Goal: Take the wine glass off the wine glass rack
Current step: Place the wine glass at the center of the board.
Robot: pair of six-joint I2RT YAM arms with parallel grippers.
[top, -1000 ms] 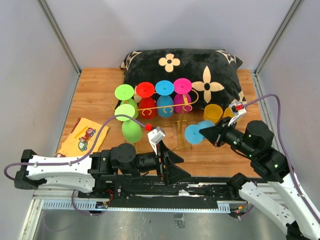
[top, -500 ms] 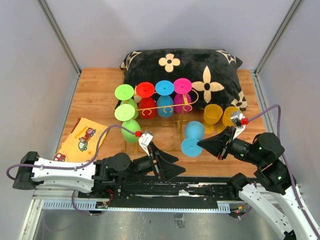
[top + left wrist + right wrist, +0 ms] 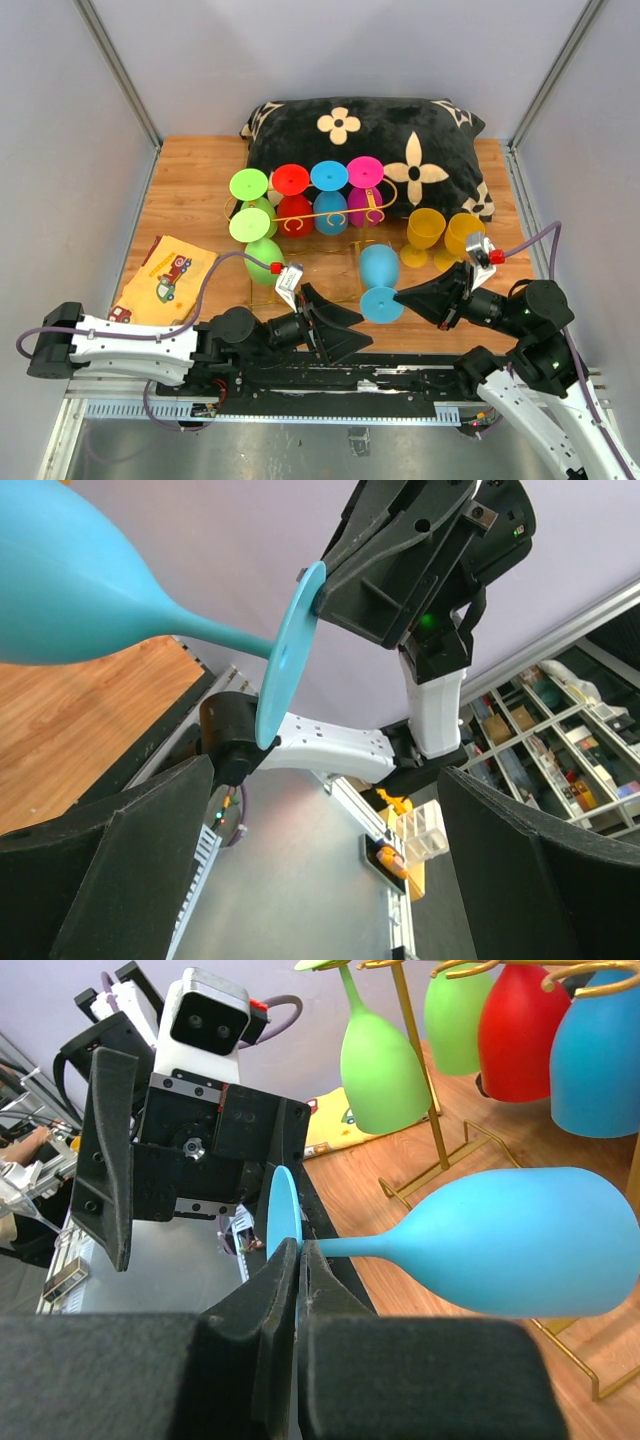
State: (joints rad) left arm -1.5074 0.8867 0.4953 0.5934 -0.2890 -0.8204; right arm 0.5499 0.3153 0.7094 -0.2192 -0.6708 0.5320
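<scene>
A light blue wine glass (image 3: 378,268) lies tilted in the air in front of the gold wire wine glass rack (image 3: 335,214), clear of its rails. My right gripper (image 3: 402,296) is shut on the rim of its round foot (image 3: 279,1216), and the bowl (image 3: 520,1242) points toward the rack. In the left wrist view the same glass (image 3: 70,590) crosses the upper left. My left gripper (image 3: 345,325) stands wide open just left of the foot, nothing between its fingers (image 3: 120,880). Green, red, blue and magenta glasses hang on the rack.
A black flowered pillow (image 3: 370,150) lies behind the rack. Two yellow glasses (image 3: 425,230) stand on the wooden table to the right of it. One green glass (image 3: 262,258) hangs at the rack's near left. A yellow picture cloth (image 3: 165,275) lies at the left.
My right gripper has drawn the light blue glass back toward the near edge, away from the rack, and tipped its bowl toward the rack. The left gripper has shifted slightly and stays open.
</scene>
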